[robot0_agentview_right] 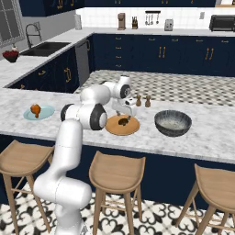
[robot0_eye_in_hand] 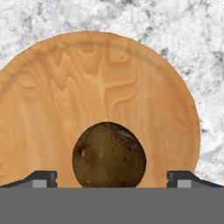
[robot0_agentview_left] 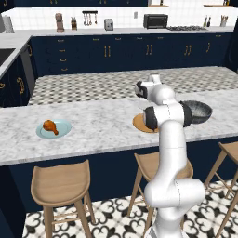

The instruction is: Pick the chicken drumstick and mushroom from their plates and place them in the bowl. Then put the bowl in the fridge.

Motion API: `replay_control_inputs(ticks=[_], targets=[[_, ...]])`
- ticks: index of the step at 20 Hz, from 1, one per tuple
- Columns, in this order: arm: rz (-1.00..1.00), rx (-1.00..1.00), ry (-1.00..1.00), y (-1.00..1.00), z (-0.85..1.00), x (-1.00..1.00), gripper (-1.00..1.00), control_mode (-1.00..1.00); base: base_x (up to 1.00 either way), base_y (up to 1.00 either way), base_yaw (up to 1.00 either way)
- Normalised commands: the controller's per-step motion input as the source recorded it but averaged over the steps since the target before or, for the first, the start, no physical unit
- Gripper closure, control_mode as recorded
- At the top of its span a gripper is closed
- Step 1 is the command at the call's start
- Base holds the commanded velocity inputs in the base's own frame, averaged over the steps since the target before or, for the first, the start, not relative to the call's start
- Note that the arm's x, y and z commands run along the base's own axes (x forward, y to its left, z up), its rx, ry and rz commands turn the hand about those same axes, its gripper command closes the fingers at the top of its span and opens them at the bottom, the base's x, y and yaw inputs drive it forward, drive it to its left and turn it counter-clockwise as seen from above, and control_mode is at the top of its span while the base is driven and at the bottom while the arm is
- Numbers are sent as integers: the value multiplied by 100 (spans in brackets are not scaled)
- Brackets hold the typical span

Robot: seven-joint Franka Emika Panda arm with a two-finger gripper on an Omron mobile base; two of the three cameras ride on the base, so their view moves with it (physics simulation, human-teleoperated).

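Stools: three wooden stools point(robot0_agentview_right: 116, 174) stand on the patterned floor in front of the worktop, nearest the cameras.
Hand: the hand point(robot0_eye_in_hand: 112, 178) hangs over the tan plate, pointing down; its two fingertips point(robot0_eye_in_hand: 41, 178) are spread wide, one on each side of the mushroom and clear of it, so it is released and holds nothing.
Mushroom: the mushroom point(robot0_eye_in_hand: 109, 155) is a dark brown round lump lying on the tan plate, between the fingertips in the hand view; in the right base view it is a small dark spot under the hand point(robot0_agentview_right: 124, 112).
Tan plate: the wooden plate point(robot0_agentview_right: 120, 129) lies flat on the marble worktop point(robot0_agentview_right: 202, 137), partly hidden by the arm in the left base view.
Bowl: the dark grey speckled bowl point(robot0_agentview_right: 173, 123) stands upright just to the right of the tan plate, apart from it; it looks empty, though its inside is poorly seen.
Blue plate: the pale blue plate point(robot0_agentview_left: 62, 132) lies well to the left on the same worktop.
Drumstick: the chicken drumstick point(robot0_agentview_left: 50, 126) lies on the blue plate.
Shakers: two small brown shakers point(robot0_agentview_right: 142, 101) stand behind the tan plate.
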Motion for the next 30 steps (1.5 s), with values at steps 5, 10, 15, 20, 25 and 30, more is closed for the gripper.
replay_control_inputs(ticks=[5,10,15,20,25,30], targets=[[0,1,3,0,-32,-2,-100,-100,0,0,0],[-2,0,0,2,-29,-79,-100,-100,0,0,0],[0,0,-4,12,-13,-8,-100,-100,0,0,0],[2,0,-11,0,-9,17,-100,-100,0,0,0],[1,1,-2,0,-27,2,-100,-100,0,0,0],[0,0,-3,0,-13,0,100,-100,0,0,0]])
